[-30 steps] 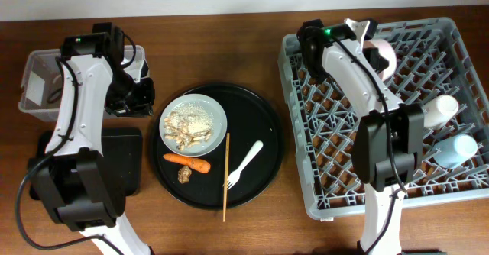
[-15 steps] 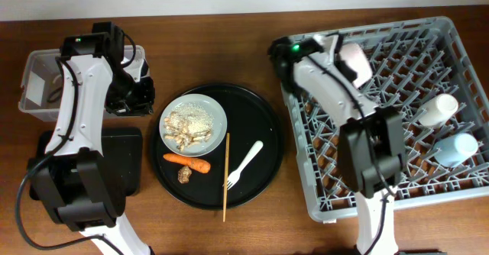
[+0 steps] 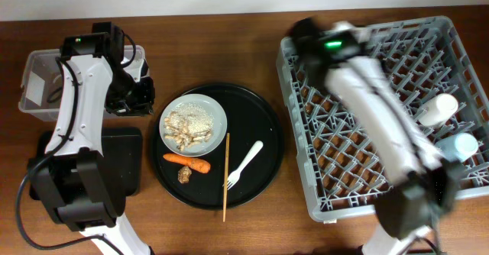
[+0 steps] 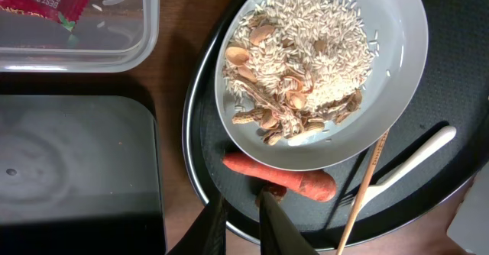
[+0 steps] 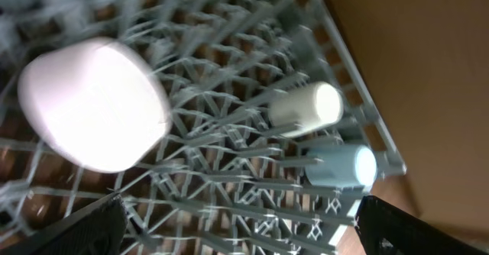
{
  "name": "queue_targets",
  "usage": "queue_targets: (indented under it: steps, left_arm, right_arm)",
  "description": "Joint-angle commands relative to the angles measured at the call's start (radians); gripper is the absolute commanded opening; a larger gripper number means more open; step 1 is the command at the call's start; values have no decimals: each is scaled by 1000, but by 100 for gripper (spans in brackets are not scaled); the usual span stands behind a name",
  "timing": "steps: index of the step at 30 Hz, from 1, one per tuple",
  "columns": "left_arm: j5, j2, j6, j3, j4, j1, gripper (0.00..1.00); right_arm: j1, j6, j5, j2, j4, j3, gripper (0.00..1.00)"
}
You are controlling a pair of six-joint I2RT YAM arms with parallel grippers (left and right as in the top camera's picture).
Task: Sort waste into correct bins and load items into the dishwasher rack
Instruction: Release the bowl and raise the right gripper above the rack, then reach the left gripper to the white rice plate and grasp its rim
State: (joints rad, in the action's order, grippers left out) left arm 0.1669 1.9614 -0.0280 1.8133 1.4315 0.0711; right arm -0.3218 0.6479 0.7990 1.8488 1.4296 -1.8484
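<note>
Carrot (image 4: pixel 281 178) and chopstick (image 4: pixel 364 189) flanking plate (image 4: pixel 401 53).
</note>
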Motion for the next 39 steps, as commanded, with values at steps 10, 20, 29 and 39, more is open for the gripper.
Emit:
queue_targets:
  steps: [10,20,29,39]
  left_arm:
    - [31,-12,-14,13,0,-84,20]
    - [39,-12,-55,-28,53,-334,21]
    - [37,-12,-71,-134,24,-494,22]
    - [-14,-12,-92,-133,-13,-436,26]
  right_arm:
    - [315,-525,-898,-94,101,-1,99]
    - [289,-540,-867,-94,130,-1,99]
    - [289,-540,-867,-94,138,-1,99]
    - [289,-540,-900,-94,138,-1,99]
